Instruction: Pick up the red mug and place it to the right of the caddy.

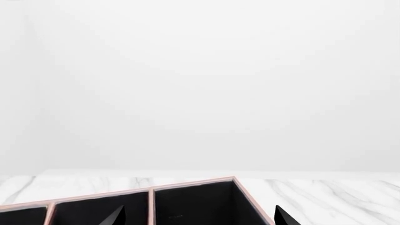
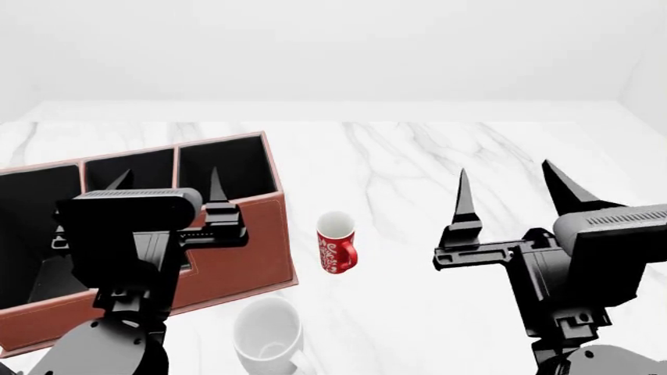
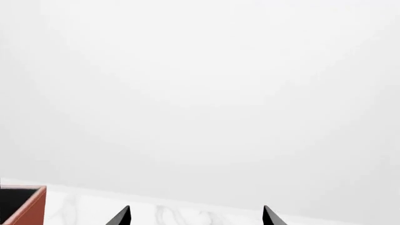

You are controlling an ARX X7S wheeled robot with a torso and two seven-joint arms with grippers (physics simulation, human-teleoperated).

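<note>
The red mug (image 2: 336, 242) with white print stands upright on the marble table, just right of the caddy (image 2: 245, 242), its handle toward me. The caddy is a large reddish-brown box with black-lined compartments at the left; it also shows in the left wrist view (image 1: 194, 201) and its corner in the right wrist view (image 3: 28, 206). My left gripper (image 2: 167, 183) is open above the caddy's compartments, with nothing between its fingers. My right gripper (image 2: 511, 183) is open and empty, raised to the right of the red mug. The mug is out of both wrist views.
A larger plain white mug (image 2: 268, 336) stands near the front edge, in front of the caddy's right corner. The marble table (image 2: 417, 156) runs back to a white wall.
</note>
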